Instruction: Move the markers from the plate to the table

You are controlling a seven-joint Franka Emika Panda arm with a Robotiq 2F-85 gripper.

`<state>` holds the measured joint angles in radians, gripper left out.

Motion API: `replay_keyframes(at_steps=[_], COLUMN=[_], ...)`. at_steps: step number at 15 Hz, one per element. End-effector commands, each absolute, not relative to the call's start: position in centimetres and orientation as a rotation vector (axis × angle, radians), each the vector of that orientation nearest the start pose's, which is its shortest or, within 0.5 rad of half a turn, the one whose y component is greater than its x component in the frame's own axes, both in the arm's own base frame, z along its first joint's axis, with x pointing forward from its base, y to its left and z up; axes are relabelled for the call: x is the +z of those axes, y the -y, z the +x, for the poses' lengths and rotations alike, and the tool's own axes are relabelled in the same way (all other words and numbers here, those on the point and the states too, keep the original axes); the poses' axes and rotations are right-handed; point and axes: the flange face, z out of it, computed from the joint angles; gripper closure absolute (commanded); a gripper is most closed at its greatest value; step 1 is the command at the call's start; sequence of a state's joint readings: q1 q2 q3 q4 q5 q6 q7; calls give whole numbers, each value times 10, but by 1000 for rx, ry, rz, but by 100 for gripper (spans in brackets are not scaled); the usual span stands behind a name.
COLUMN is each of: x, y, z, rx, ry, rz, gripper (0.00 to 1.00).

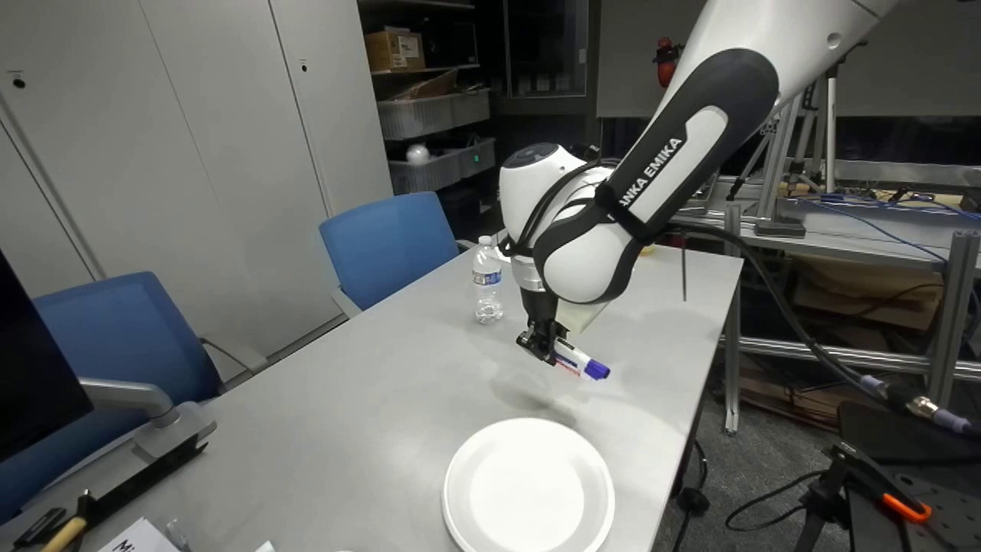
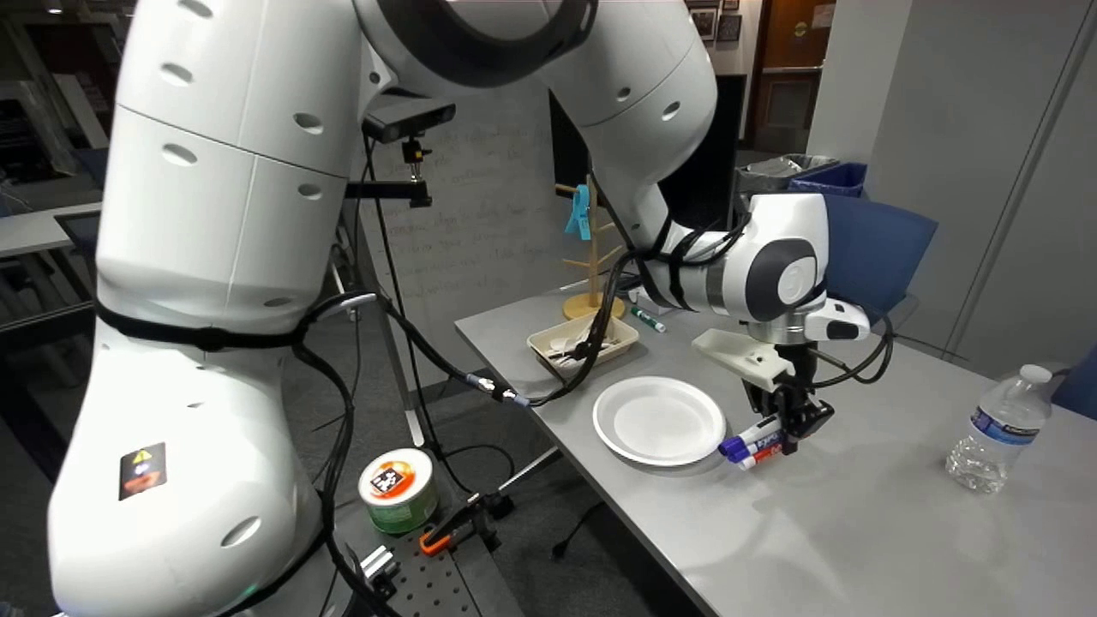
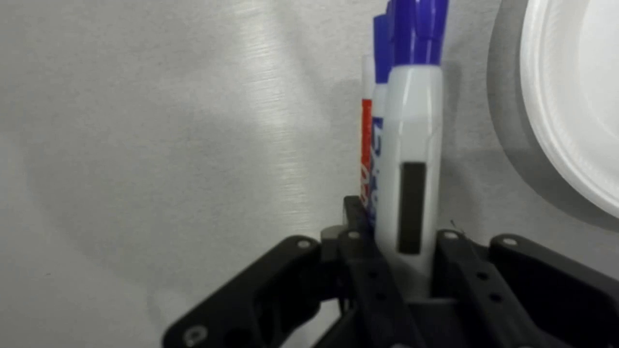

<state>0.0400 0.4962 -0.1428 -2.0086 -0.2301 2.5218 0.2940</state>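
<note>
My gripper point(image 3: 405, 224) is shut on the markers point(image 3: 413, 113). In the wrist view, two have blue or purple caps and one is red with a white end. The markers also show in both exterior views point(image 1: 584, 362) point(image 2: 754, 440), sticking out sideways from the gripper point(image 1: 552, 351) point(image 2: 790, 428). Their rear ends are hidden between the fingers. They are held above the pale grey table point(image 1: 345, 429), with a shadow below. The white plate point(image 1: 455, 479) stands on the table beside the gripper, and no markers show on it. The plate also shows in an exterior view point(image 2: 619, 447) and the wrist view point(image 3: 539, 111).
A clear water bottle point(image 1: 487, 287) point(image 2: 998, 433) stands on the table near the arm. A beige tray point(image 2: 624, 344) with small items, a wooden stand point(image 2: 593, 257) and a green marker point(image 2: 647, 320) are beyond the plate. Blue chairs point(image 1: 391, 245) line a long side.
</note>
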Motion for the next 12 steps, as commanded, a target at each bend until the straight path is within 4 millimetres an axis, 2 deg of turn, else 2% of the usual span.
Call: replay_keyframes(at_steps=[1, 3, 6, 12], x=[173, 153, 137, 133], y=[55, 53, 51, 48], z=[617, 619, 624, 632], rx=[-2, 23, 16, 4], ry=[-370, -392, -414, -472], rz=[-3302, -3299, -3300, -3277], gripper=[95, 95, 95, 95])
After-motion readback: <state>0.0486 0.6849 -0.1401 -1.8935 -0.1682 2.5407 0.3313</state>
